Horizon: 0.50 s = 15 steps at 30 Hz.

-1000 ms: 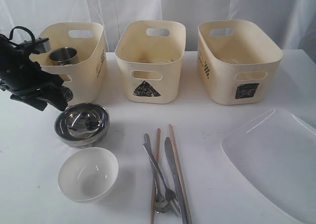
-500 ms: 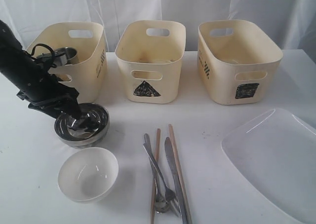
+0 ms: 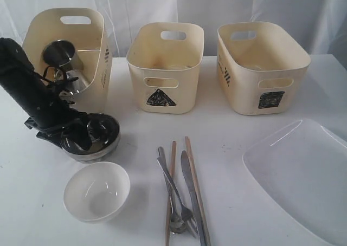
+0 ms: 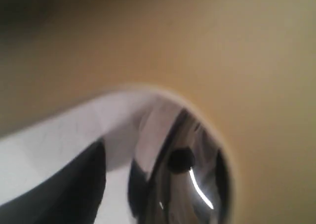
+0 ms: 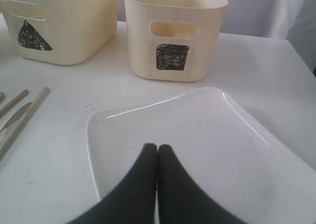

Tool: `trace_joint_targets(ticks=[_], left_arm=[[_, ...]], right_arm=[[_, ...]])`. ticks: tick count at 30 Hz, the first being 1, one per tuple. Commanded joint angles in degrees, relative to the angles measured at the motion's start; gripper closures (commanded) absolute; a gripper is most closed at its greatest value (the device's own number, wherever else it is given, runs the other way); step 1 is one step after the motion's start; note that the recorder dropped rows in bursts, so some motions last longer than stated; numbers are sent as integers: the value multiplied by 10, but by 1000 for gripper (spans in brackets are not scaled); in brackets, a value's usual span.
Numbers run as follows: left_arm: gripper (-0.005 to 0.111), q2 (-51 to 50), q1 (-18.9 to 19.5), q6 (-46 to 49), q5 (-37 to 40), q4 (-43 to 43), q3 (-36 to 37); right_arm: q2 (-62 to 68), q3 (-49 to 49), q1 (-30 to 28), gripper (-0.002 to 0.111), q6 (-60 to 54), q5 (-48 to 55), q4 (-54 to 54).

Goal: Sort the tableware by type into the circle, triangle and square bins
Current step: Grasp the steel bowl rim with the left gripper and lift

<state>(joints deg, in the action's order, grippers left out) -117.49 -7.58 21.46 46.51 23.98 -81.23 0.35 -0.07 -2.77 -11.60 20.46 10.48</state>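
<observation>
Nested shiny steel bowls (image 3: 105, 131) are overlapped by the black left gripper (image 3: 80, 140); its jaws stand open. The black right gripper (image 5: 157, 148) is clenched empty above a large white rectangular plate (image 5: 212, 130).

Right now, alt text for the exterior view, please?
Left gripper reaches into the nested steel bowls beside the left bin, which tilts with a steel mug inside. White bowl, cutlery, chopsticks and plate lie unsorted in front.
</observation>
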Motion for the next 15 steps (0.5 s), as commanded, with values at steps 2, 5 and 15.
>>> trace_joint_targets(ticks=[2, 5, 15], left_arm=[[56, -8, -2, -7, 39, -2, 7], [73, -8, -2, -7, 54, -2, 6], [96, 9, -2, -7, 69, -3, 5]], right_arm=[[-3, 1, 1, 108, -2, -3, 1], [-3, 1, 1, 108, -2, -3, 1], [-3, 1, 1, 108, -2, -3, 1]])
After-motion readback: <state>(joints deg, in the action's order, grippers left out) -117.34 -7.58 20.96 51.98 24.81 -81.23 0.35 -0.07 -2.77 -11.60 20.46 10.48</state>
